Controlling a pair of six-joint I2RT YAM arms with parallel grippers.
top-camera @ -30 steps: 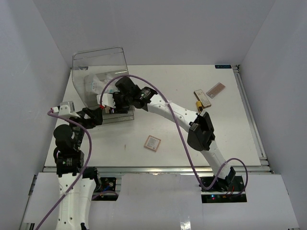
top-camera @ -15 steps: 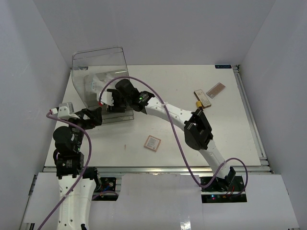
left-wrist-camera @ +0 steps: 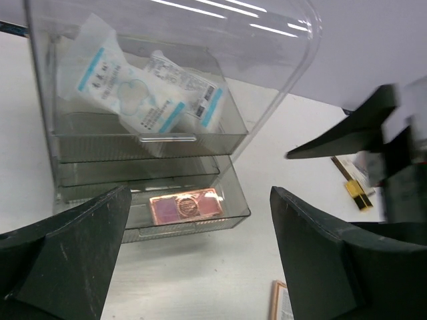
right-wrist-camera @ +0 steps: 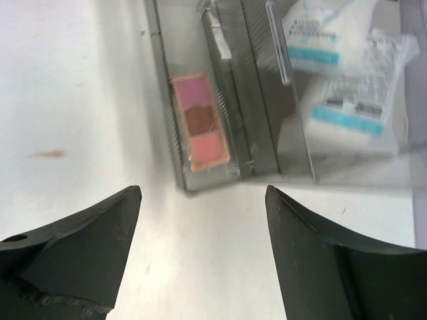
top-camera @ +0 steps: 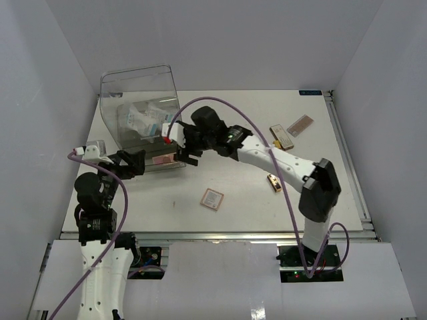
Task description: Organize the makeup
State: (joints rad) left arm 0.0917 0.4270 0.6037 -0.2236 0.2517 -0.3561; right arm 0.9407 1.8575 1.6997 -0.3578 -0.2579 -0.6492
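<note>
From above, my left gripper (top-camera: 131,162) is spread wide at the near-left corner of the clear plastic organizer (top-camera: 137,83). My right gripper (top-camera: 180,147) hangs at its front, fingers apart, holding nothing. On the white table (top-camera: 233,107) lie a square palette (top-camera: 211,199), a small gold tube (top-camera: 273,182) and 2 flat palettes (top-camera: 300,124) far right, their print too small to read. My left wrist view shows 2 crinkled clear packets (left-wrist-camera: 127,97) with blue-banded labels, the text illegible, in the upper tray. A glossy pink rectangular palette (left-wrist-camera: 185,205) lies in the lowest. My right wrist view shows its 3 pans: pink, brown, coral.
</note>
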